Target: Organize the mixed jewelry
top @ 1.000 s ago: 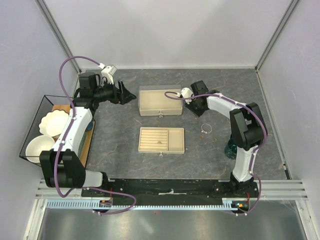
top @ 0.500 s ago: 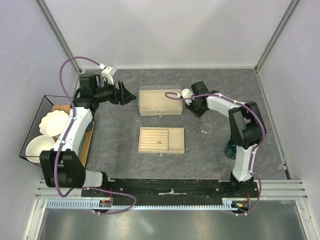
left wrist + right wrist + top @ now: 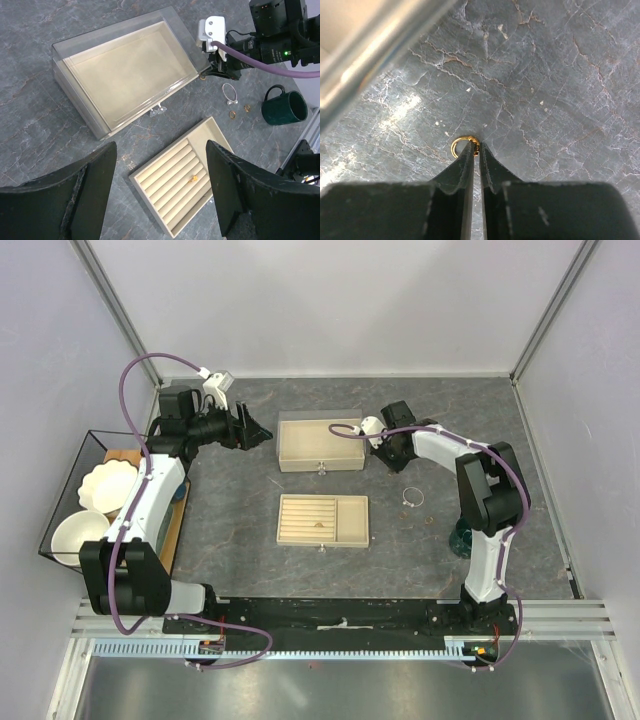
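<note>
Resting on the grey veined worktop (image 3: 230, 510) beside the beige box (image 3: 320, 445), a gold ring (image 3: 462, 146) is being pinched by the right fingers (image 3: 462, 167); the left fingers (image 3: 75, 200) are being held wide inside pale walls (image 3: 330, 300).

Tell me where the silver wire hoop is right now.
In the top view the silver wire hoop lies on the right, just right of the slotted tray, between the right gripper and the green mug.
</note>
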